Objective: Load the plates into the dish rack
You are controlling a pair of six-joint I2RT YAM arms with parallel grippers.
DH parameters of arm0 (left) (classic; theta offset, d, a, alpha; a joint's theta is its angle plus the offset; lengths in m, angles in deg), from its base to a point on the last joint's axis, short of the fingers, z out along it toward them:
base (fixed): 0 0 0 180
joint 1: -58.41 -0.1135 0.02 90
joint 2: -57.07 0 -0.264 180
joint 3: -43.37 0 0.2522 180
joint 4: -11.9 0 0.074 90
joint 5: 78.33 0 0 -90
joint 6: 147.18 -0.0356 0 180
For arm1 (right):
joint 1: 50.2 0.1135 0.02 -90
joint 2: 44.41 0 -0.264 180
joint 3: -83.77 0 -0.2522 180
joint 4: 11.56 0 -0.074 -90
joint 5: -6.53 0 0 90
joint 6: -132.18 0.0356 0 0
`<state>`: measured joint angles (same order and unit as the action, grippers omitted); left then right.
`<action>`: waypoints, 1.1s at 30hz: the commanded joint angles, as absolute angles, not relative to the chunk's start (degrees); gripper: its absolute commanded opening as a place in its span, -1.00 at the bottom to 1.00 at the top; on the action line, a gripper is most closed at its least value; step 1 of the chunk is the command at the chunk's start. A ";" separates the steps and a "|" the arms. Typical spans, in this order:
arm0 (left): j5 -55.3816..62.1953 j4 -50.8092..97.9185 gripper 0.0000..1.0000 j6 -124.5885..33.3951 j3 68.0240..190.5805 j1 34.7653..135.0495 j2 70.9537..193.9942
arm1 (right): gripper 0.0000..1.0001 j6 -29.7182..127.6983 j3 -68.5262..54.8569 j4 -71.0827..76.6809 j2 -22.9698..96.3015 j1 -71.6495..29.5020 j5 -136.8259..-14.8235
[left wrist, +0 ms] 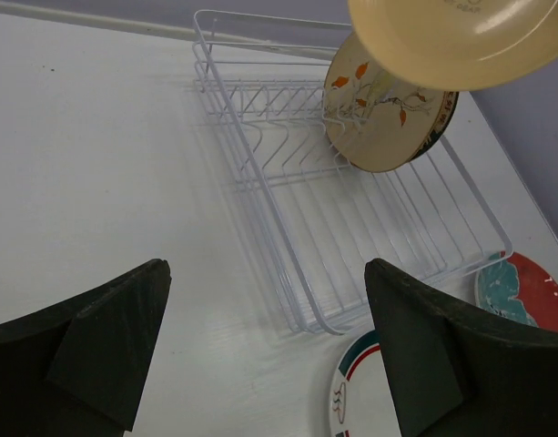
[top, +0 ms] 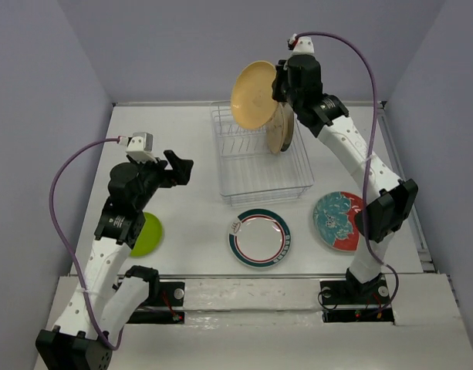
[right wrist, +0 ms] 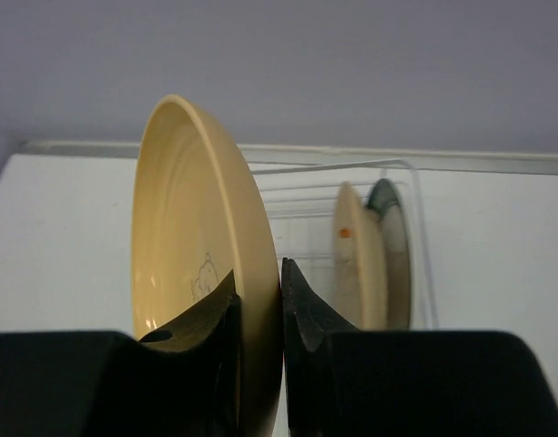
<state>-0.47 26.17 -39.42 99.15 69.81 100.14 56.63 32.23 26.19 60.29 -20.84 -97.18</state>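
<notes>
White table [top: 190, 154] carries the dish rack [top: 251, 176], cream plate [left wrist: 379, 114] and dark-rimmed plate [left wrist: 445, 111] upright inside; above it the tan plate [top: 254, 94] hangs on edge, pinched by the right gripper [top: 279, 85]. Left gripper [top: 180, 167] gapes wide, left of the rack

White table [top: 191, 231], plain lavender walls [top: 182, 46]

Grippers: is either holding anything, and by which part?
The right gripper pinches the orange-tan plate by its rim; the left gripper is open, holding nothing.
</notes>
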 commanded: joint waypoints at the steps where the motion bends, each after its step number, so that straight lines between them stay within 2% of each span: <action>1: 3.49 27.94 0.98 -42.76 100.11 73.17 97.85 | -0.87 49.05 38.28 29.27 64.82 -19.88 -121.42; 11: 7.89 29.35 0.98 -43.99 100.37 78.44 95.04 | -0.86 27.51 57.18 29.71 81.88 -14.00 -137.60; 26: 9.38 29.70 0.98 -44.26 100.38 79.59 94.33 | -0.86 18.89 58.07 26.99 84.88 -13.47 -139.71; 33: 9.38 29.70 0.98 -44.17 100.38 79.68 94.60 | -0.86 18.71 52.71 25.14 83.55 -13.46 -139.27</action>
<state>8.95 31.20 -43.20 99.15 79.31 94.80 20.40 54.43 29.49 86.80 -13.73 -137.66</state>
